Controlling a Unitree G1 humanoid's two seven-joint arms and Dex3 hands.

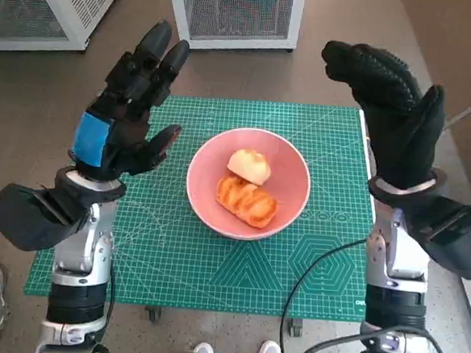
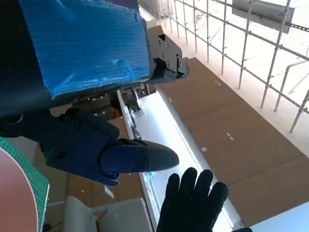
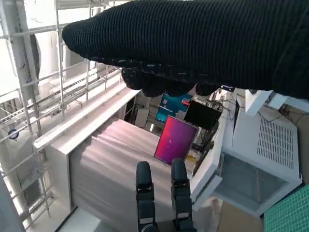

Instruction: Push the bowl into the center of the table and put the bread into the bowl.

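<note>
2 breads (image 1: 247, 190) in pink bowl (image 1: 293, 160), long one lying diagonally. Left hand (image 1: 127, 112) and right hand (image 1: 394, 107) raised, fingers spread, empty.

The place is a robotics lab or test hall inside a large industrial building. The small table (image 1: 335, 309) is covered by a green cutting mat (image 1: 311, 254) printed with grid lines and geometric figures, the kind used on workbenches. Behind it on the brown floor (image 1: 324, 69) stand white cabinets with perforated mesh sides (image 1: 231, 10). The wrist views look up and outward: a high ceiling of white steel trusses and railings (image 2: 241, 43), brown wall panels (image 2: 227, 125), a long white ledge or gallery (image 3: 82, 121), and a work area with a dark monitor (image 3: 203, 115) and a bright pink screen (image 3: 174, 140). Loose black cables (image 1: 308, 299) hang by the table's edge.
</note>
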